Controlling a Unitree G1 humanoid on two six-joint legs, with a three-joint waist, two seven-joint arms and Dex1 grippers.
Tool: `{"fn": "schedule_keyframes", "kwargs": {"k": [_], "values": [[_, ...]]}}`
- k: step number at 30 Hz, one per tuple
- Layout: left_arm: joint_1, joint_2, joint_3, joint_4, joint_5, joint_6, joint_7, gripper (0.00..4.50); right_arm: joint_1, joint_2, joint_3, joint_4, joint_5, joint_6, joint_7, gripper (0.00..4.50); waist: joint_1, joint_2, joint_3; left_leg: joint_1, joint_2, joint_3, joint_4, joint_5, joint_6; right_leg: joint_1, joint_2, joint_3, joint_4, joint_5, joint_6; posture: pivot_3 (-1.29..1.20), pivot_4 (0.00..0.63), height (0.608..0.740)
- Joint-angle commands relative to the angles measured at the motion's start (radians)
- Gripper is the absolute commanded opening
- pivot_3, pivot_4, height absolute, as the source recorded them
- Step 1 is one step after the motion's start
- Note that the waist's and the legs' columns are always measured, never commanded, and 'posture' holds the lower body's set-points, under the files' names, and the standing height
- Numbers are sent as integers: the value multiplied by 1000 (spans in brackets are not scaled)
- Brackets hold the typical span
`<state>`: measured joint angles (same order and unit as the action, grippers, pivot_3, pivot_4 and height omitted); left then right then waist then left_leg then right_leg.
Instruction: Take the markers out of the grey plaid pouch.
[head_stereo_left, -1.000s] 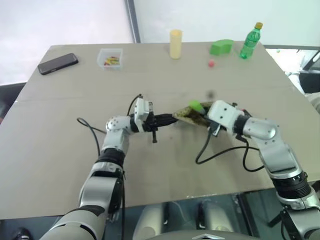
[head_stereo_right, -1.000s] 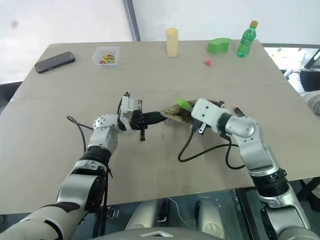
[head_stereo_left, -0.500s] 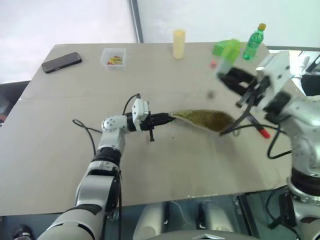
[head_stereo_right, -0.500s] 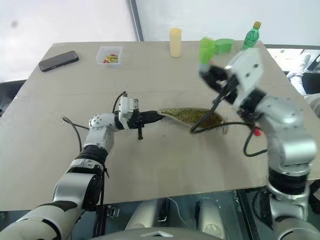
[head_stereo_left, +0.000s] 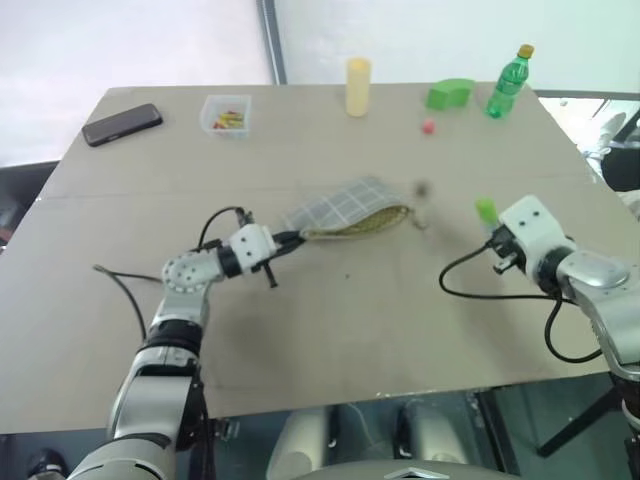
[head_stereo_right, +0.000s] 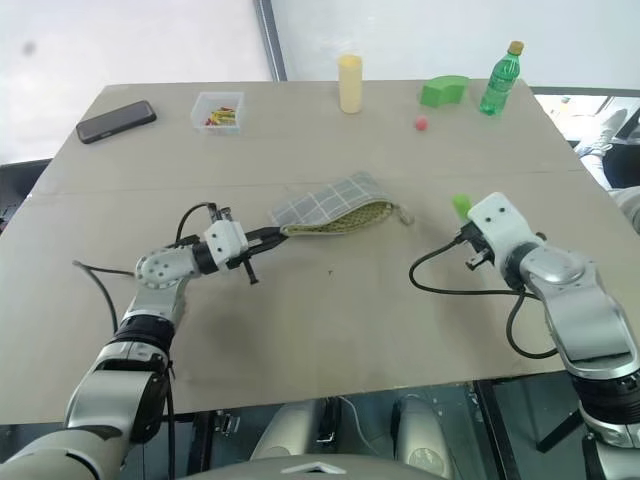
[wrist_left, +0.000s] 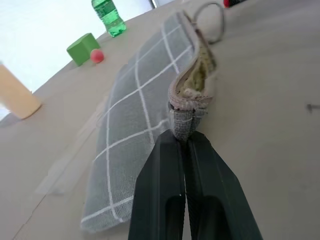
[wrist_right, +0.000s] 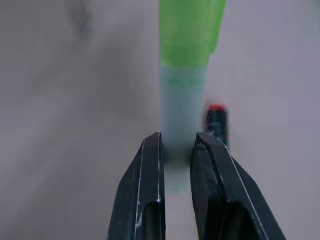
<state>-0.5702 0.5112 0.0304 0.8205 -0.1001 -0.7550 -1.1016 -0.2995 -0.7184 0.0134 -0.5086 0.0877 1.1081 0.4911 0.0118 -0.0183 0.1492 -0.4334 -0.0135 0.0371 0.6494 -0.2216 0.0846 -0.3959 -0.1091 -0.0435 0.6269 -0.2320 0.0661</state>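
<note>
On the table, grey plaid pouch (head_stereo_right: 330, 203), yellowish speckled lining.

The right gripper (wrist_right: 176, 145) now holds the green marker (wrist_right: 184, 75) low over the table at the right, away from the grey plaid pouch (head_stereo_left: 345, 210). The pouch is now turned with its grey outside up, pulled leftward by the left gripper (wrist_left: 183, 142).
</note>
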Motion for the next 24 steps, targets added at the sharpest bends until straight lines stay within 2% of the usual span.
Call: {"fn": "schedule_keyframes", "kwargs": {"k": [1,3,4,7,10,14,16,17,18,20,24], "values": [[45,36,16,-82,-22,-31,29,0,-16,-8,12,13,5,37,-7,237,1,0,0,0,0,0,0,0,0,0,0,0,0,0,0,0,150,736],[89,53,21,-122,-33,-28,44,0,-7,-17,45,40,2,36,0,1280,1,0,0,0,0,0,0,0,0,0,-1,0,0,0,0,0,150,736],[111,61,23,-142,-35,-25,54,0,-4,-17,54,48,2,33,0,1630,0,0,0,0,0,0,0,0,0,0,-1,0,-1,0,0,0,150,736],[190,88,35,-220,-52,-5,78,0,-9,-24,72,49,-10,31,-14,3281,-2,0,0,0,0,0,-1,0,0,0,-1,0,-1,0,0,0,150,736],[263,114,45,-315,-93,68,83,0,-23,-26,56,25,-7,41,-23,4449,-8,1,0,0,0,0,-1,-2,-3,0,-1,1,-1,0,0,0,150,736],[386,168,86,-444,-120,146,116,0,-25,-2,-51,-69,34,13,-20,4449,-20,1,0,0,0,0,-1,-3,-4,0,-2,1,-1,0,0,0,150,736],[442,181,123,-488,-136,181,150,0,1,18,-107,-117,61,-86,-4,4449,-23,1,0,0,0,0,-2,-3,-4,0,-2,1,-1,0,0,0,150,736],[469,185,144,-513,-149,208,169,644,23,15,-127,-142,70,-121,7,4500,-22,1,0,0,0,0,-2,-3,-4,0,-2,1,-1,0,0,0,150,736],[493,188,158,-533,-156,229,181,851,47,19,-149,-160,74,-162,13,4500,-21,1,0,0,0,-1,-2,-3,-4,0,-2,0,-1,0,0,0,150,736],[535,183,186,-570,-170,269,213,1618,92,53,-218,-184,146,-207,60,4500,-19,0,0,1,0,-1,-2,-3,-4,0,-2,0,-1,0,0,0,150,736],[639,178,253,-644,-258,393,231,3487,202,66,-335,-193,220,-267,120,4500,-20,1,0,1,0,-1,-2,-3,-4,1,-2,0,-1,0,0,0,150,736]]}}
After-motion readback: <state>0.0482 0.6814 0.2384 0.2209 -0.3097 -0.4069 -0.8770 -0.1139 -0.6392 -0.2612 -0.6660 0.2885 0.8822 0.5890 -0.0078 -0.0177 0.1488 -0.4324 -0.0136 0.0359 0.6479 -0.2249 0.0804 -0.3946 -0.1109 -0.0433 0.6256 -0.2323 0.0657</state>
